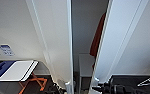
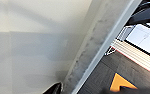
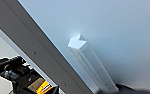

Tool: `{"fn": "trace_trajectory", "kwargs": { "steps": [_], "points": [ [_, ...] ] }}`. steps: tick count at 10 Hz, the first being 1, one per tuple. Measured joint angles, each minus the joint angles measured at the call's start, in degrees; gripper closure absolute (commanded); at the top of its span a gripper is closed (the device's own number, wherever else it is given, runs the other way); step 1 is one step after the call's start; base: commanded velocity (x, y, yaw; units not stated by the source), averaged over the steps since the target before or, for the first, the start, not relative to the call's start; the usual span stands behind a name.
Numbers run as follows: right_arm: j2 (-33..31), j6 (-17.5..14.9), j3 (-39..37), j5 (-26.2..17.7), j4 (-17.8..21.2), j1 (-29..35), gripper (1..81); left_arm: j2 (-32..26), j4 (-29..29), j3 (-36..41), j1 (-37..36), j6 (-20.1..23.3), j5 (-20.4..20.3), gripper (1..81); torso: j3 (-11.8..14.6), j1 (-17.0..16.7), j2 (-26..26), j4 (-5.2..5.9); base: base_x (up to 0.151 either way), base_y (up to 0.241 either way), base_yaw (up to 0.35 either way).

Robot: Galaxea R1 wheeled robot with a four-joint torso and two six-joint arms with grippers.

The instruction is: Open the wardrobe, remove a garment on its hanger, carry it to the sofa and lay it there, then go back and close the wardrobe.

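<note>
Wardrobe [image 1: 56, 37] takes up most of the head view, close in front of me. Both white doors are swung partway out, with a dark gap between them at centre. Left door [image 1: 54, 42] leans out to the left, right door [image 1: 121, 42] to the right.

Garment [image 1: 97, 37], the rust-orange sweatshirt, hangs inside the gap against the inner edge of the right door, far side of the opening. Hanger can't be made out from here. A pale shelf or box [image 1: 86, 65] sits low inside the wardrobe.

White handle [image 3: 91, 65] on the right door shows large in my right wrist view. My right gripper [image 1: 101, 88] is low, just beside that door's lower edge. My left gripper [image 1: 63, 86] is low by the left door's edge. Can't tell whether the fingers on either side are spread or pinching.

Low left: a white board [image 1: 17, 71] on an orange frame [image 1: 34, 83].

Step, by my judgement: opening the wardrobe, doors not yet fully wide. Next calls for swinging both doors clear, then reaching in for the garment's hanger.
</note>
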Motion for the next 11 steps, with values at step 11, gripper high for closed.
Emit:
{"fn": "trace_trajectory", "kwargs": {
  "steps": [11],
  "points": [
    [-22.8, 2.7, 10.9, 0.6, -0.2, -8.1, 1.0, -18.8, -0.8, 3.2, 24.8, -0.8, -23.6, 1.0, 0.1, 0.0, 0.0, -0.02, 0.0, 0.0, 0.0]
  ]
}}
